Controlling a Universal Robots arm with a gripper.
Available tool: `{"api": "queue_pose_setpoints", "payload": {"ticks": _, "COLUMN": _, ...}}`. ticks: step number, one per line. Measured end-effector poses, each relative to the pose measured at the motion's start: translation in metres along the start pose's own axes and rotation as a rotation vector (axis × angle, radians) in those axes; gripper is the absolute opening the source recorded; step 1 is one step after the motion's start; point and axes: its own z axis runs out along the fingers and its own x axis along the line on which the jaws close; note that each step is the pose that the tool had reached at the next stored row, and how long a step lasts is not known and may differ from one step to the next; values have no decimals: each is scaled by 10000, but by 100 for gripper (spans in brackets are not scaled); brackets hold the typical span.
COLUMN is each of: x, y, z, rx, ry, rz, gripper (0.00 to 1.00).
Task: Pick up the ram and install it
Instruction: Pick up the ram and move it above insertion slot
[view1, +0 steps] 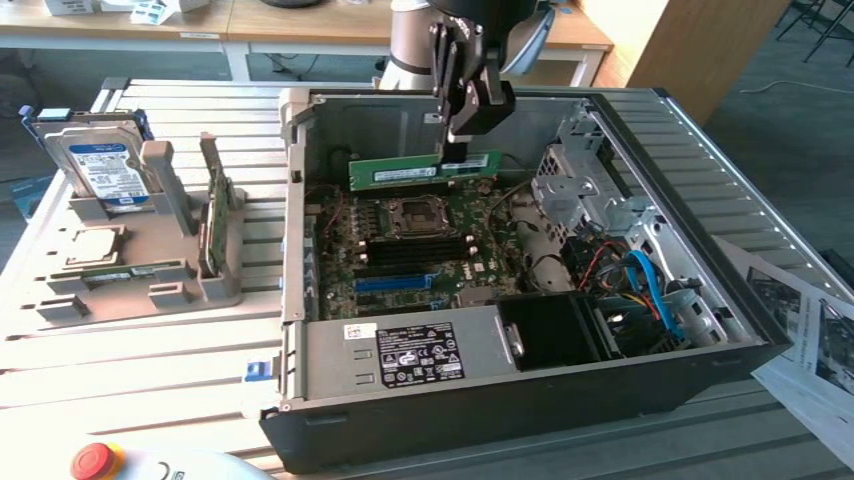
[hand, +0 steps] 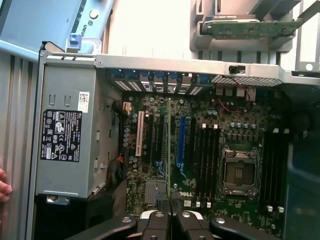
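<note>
Lab: opened computer case (view1: 534, 415), desks (view1: 314, 25)

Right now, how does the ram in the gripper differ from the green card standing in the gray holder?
The ram hangs in the gripper over the motherboard; the green card stands in the gray holder outside the case. The ram turns its labelled face to the exterior view; the green card shows nearly edge-on. Both are green circuit boards standing on edge.

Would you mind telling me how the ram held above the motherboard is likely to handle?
The ram looks stiff: it juts sideways from the fingers without sagging. Probably light, since an off-centre pinch carries it. Likely fragile: a thin bare circuit board, seen edge-on in the wrist view.
</note>
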Motion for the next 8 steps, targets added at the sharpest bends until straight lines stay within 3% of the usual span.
{"api": "queue_pose_setpoints", "payload": {"ticks": 3, "x": 0, "y": 0, "z": 0, "rx": 60, "ry": -37, "rz": 2, "gripper": 12}}
{"api": "queue_pose_setpoints", "payload": {"ticks": 8, "x": 0, "y": 0, "z": 0, "rx": 66, "ry": -41, "rz": 3, "gripper": 12}}
